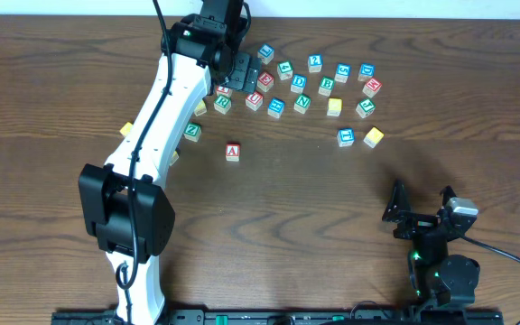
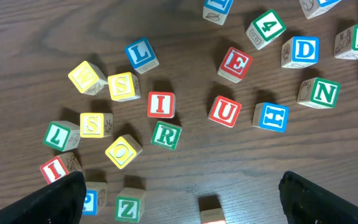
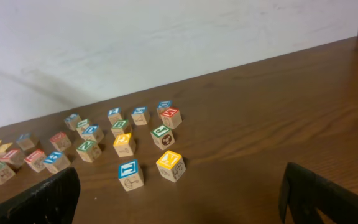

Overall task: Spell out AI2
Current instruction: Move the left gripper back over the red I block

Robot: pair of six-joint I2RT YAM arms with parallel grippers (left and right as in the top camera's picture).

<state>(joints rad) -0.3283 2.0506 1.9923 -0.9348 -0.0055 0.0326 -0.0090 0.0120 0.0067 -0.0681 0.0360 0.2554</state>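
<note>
A red A block (image 1: 233, 152) stands alone on the table and shows at the bottom edge of the left wrist view (image 2: 211, 213). A red I block (image 2: 161, 104) lies among the scattered letter blocks, below my left gripper (image 1: 242, 70). That gripper (image 2: 179, 208) is open and empty, hovering above the blocks. A second red I block (image 2: 55, 168) lies by its left finger. A blue 2 block (image 1: 315, 62) sits in the back row. My right gripper (image 1: 420, 206) is open and empty near the front right, also in its wrist view (image 3: 179, 211).
Several letter blocks lie in an arc at the back, among them R (image 2: 166, 135), U (image 2: 225, 111), E (image 2: 235, 64) and Z (image 2: 129, 207). A blue I block (image 3: 130, 174) and a yellow block (image 3: 171, 165) lie nearest my right gripper. A white wall stands behind the table.
</note>
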